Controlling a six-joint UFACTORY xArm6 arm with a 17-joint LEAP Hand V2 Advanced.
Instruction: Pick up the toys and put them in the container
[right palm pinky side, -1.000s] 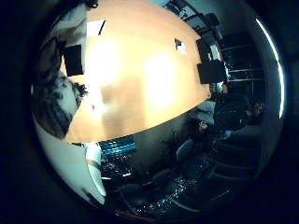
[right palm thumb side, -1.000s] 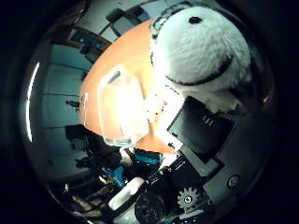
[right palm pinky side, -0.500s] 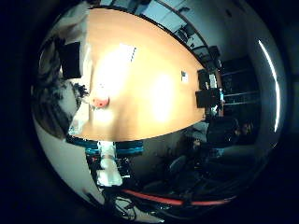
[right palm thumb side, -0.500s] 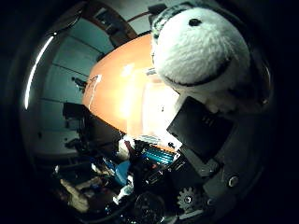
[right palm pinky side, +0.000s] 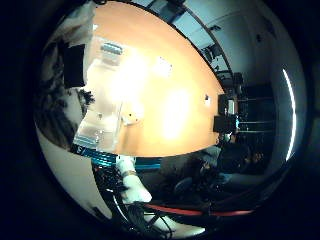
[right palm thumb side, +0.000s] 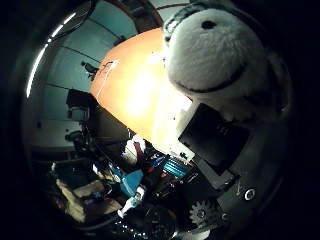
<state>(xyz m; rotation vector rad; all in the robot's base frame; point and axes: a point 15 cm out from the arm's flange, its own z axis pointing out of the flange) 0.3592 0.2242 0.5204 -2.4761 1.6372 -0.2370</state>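
Observation:
A plush toy (right palm thumb side: 220, 65) with a white furry face, a black nose and grey striped fur sits close against my palm, filling much of the thumb side view. My right hand (right palm thumb side: 215, 142) is shut on it, a black finger part lying right beside the toy. Its grey fur (right palm pinky side: 55, 105) also shows in the little finger side view. Below the palm, a clear plastic container (right palm pinky side: 100, 127) stands on the orange table (right palm pinky side: 175, 110) near its edge. A small pale toy (right palm pinky side: 131, 118) lies at the container's rim; whether in or beside it, I cannot tell.
The clear container's other end lies farther along the table. Small white objects (right palm pinky side: 163, 66) rest on the tabletop. Office chairs and dark equipment (right palm pinky side: 225, 107) stand past the far table edge, and clutter (right palm thumb side: 125, 185) lies on the floor below.
The views have swung as the hand moved with the plush toy still held. The clear container now shows beneath the palm, larger than before.

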